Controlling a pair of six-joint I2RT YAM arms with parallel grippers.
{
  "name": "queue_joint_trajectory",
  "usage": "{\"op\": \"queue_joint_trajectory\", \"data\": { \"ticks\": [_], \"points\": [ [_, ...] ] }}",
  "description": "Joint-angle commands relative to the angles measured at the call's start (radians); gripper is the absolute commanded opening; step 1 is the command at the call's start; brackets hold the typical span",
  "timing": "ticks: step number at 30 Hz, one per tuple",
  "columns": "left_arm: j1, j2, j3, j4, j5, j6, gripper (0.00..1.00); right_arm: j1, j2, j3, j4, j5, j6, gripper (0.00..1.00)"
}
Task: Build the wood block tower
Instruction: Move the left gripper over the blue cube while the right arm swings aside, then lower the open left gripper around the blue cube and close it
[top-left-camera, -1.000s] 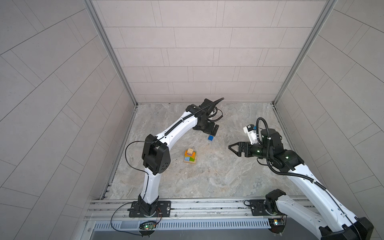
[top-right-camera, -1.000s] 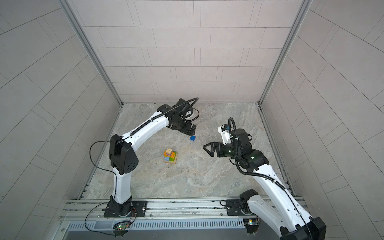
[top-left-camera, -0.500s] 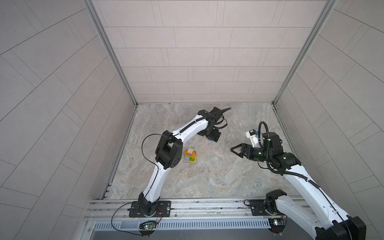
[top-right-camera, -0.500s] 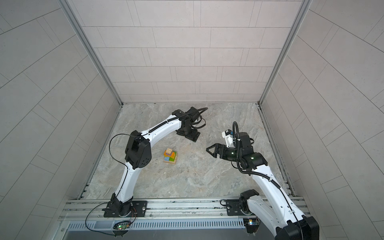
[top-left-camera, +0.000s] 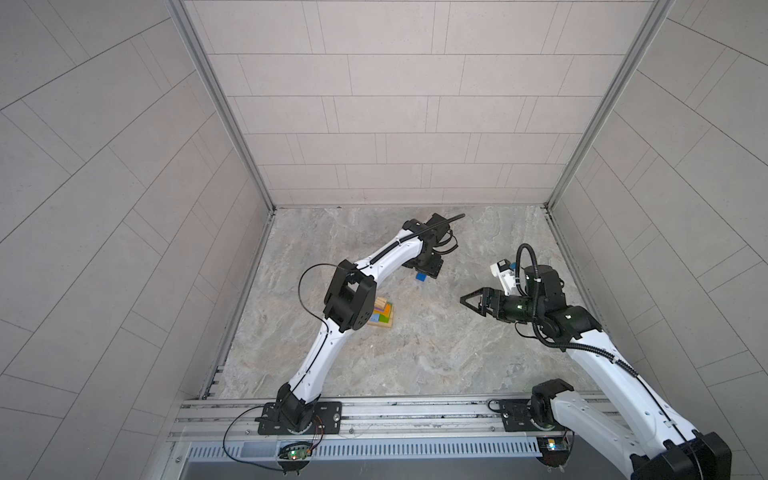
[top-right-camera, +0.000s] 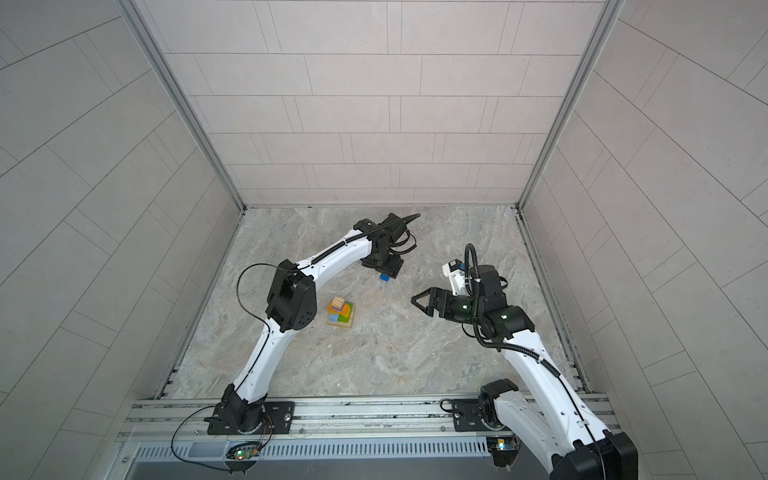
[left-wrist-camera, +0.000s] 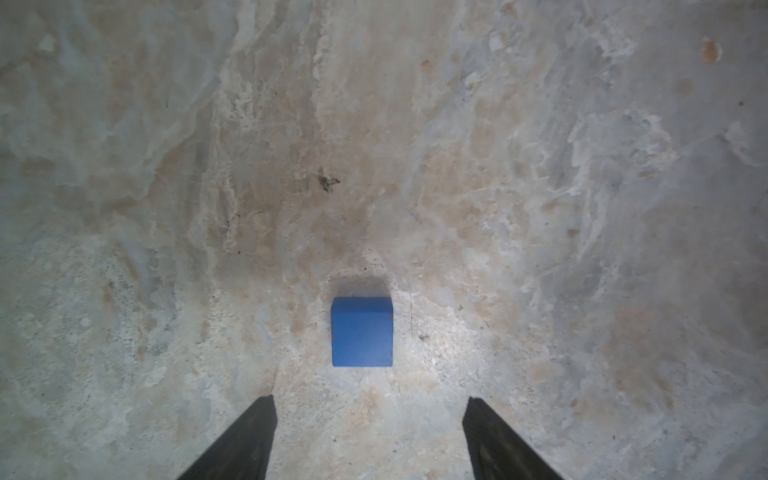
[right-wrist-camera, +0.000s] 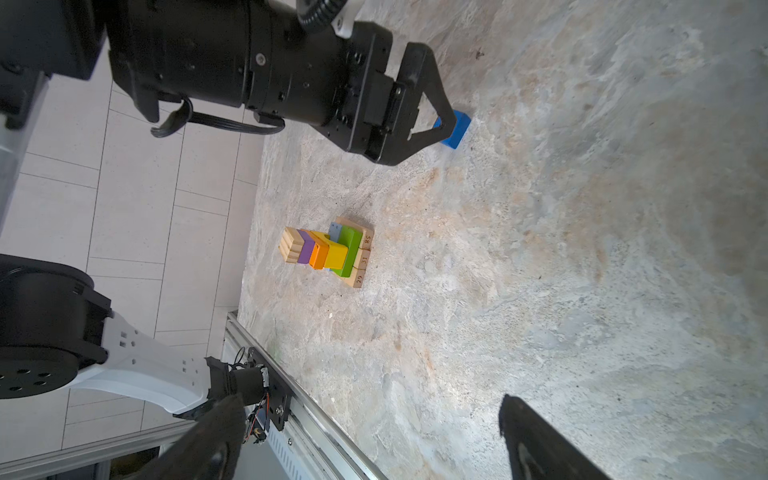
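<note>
1. Cube pickup looks like the step in hand: the blue cube (left-wrist-camera: 362, 332) lies alone on the counter (top-left-camera: 415, 365), apart from the tower (top-right-camera: 340, 311), and the left claw (left-wrist-camera: 369, 400) points straight down at it.
2. Left claw is open and empty. The wrist view shows its two fingers spread wider than the cube, with the cube lying just ahead of the tips and centred on the gap. That square line-up should let the fingers close on two flat faces.
3. Right claw (right-wrist-camera: 369, 399) is open too and holds nothing. It hangs above bare counter, well apart from both cube and tower, and probably waits there to leave the left arm room.
4. Tower stands near the counter's middle: three tan bars at the base, light-blue and green next, then yellow, orange, purple, and tan bars on top. The layers sit turned and offset, so I judge the top a small, touchy landing spot.
5. Nothing else lies near the cube, so the grasp path looks clear.
6. Left elbow (top-left-camera: 347, 301) hangs just beside the tower and hides its edge in a top view. It seems the likeliest thing to knock the stack on the way back.
</note>
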Motion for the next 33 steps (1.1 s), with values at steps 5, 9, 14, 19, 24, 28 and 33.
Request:
{"op": "queue_joint_trajectory", "data": {
  "ticks": [5,9,14,19,24,28,33],
  "points": [
    [-0.004,0.047,0.038,-0.010,-0.031,-0.009,0.75,-0.003,0.009,0.016,0.007,-0.011,0.001,0.96],
    [-0.004,0.060,0.038,-0.003,-0.030,-0.009,0.72,-0.002,0.013,0.023,0.002,-0.011,-0.001,0.96],
    [-0.003,0.074,0.038,0.008,-0.025,-0.011,0.68,-0.003,0.016,0.031,-0.009,-0.011,-0.005,0.96],
    [-0.002,0.088,0.038,0.011,-0.021,-0.016,0.66,-0.003,0.017,0.032,-0.015,-0.010,-0.007,0.96],
    [-0.002,0.095,0.038,0.012,-0.026,-0.020,0.64,-0.003,0.021,0.033,-0.017,-0.008,-0.011,0.96],
    [-0.001,0.095,0.038,0.018,-0.027,-0.022,0.62,-0.003,0.021,0.034,-0.021,-0.008,-0.013,0.96],
    [-0.001,0.093,0.040,0.025,-0.030,-0.028,0.58,-0.003,0.015,0.032,-0.028,-0.005,-0.018,0.96]
  ]
}}
